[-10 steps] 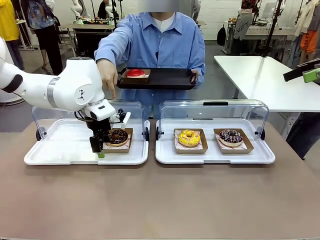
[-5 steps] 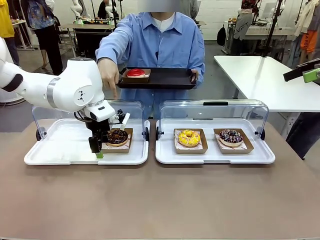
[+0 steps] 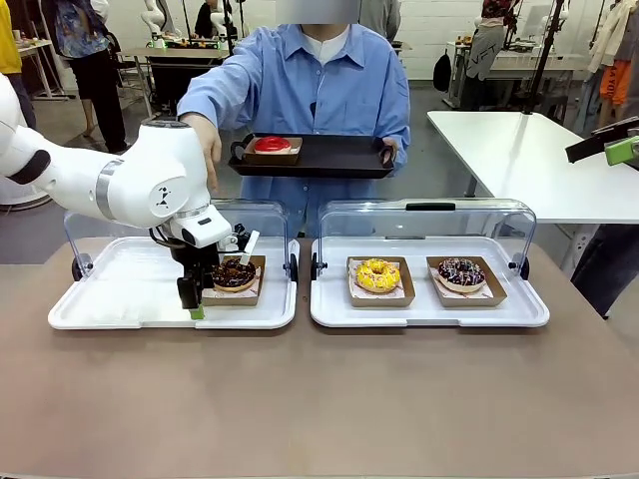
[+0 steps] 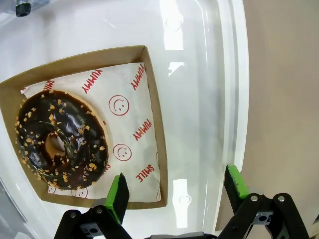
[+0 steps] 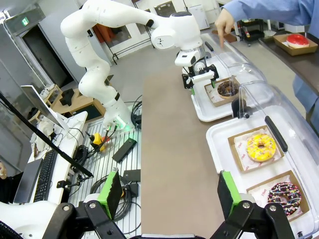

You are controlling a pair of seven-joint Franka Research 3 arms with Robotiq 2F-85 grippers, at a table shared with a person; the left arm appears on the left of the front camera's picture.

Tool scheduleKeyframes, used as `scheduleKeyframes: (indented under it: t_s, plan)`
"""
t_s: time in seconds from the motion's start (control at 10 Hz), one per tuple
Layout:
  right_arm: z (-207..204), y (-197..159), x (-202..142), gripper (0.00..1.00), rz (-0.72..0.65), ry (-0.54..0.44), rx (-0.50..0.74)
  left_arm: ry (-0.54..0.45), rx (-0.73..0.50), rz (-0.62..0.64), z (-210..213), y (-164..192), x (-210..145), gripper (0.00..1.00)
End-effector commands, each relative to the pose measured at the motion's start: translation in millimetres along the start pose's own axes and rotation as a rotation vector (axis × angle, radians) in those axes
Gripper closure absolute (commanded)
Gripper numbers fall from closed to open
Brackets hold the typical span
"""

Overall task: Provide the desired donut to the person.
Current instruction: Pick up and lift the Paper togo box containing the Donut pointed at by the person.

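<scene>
Two white trays lie side by side on the brown table (image 3: pixel 319 399), each with its clear lid swung up at the back. Over the left tray (image 3: pixel 110 299) we see the left gripper (image 3: pixel 198 305) pointing straight down, its fingers spread wide and holding nothing. In its wrist view one green pad (image 4: pixel 118 195) hangs over an edge of a cardboard box (image 4: pixel 154 124), and the other hangs over the tray's rim.

The chocolate donut (image 3: pixel 235 271), dotted with nut crumbs, lies in that box on the right part of the left tray. It sits just beside the gripper, which does not touch it.

Behind the table stands the person (image 3: pixel 319 90). One hand (image 5: pixel 225 22) points a finger downward above the left tray's lid. The other holds a black tray (image 3: pixel 329 160) bearing a red donut (image 3: pixel 271 146) in its own box.

On the right tray (image 3: pixel 429 317) we find a yellow donut (image 3: pixel 377 274) and, to its right, a dark sprinkled donut (image 3: pixel 460 271), each in a box.

Last, the right gripper (image 5: pixel 169 194) hangs well apart from the trays, fingers apart and empty.
</scene>
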State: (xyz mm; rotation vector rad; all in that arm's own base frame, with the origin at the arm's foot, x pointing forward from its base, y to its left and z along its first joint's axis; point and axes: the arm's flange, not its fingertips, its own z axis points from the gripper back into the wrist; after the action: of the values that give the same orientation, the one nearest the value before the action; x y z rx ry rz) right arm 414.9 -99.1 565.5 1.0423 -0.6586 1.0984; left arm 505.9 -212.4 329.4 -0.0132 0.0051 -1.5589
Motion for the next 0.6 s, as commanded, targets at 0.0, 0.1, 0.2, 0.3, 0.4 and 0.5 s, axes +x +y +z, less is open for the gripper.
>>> scheduleKeyframes:
  t_s: [0.0,0.1,0.2,0.3,0.4,0.5]
  plan:
    - [-0.3,0.5,0.6,0.00,0.009,-0.010,0.008,0.031,0.007,0.024,-3.2,7.5,2.7,0.00]
    - [-0.3,0.5,0.6,0.00,0.009,-0.010,0.008,0.022,0.007,0.031,-6.1,8.4,1.9,0.00]
    - [-0.3,0.5,0.6,0.00,0.009,-0.010,0.008,0.014,0.014,0.028,-6.5,9.4,1.6,0.00]
    - [-0.3,0.5,0.6,0.00,0.009,-0.010,0.008,0.001,0.022,0.026,-4.7,11.0,1.1,0.56]
    - [-0.3,0.5,0.6,0.00,0.009,-0.010,0.008,-0.004,0.025,0.029,-3.9,11.0,0.5,0.57]
    - [-0.3,0.5,0.6,0.00,0.009,-0.010,0.008,-0.008,0.026,0.031,-4.4,9.2,0.2,1.00]
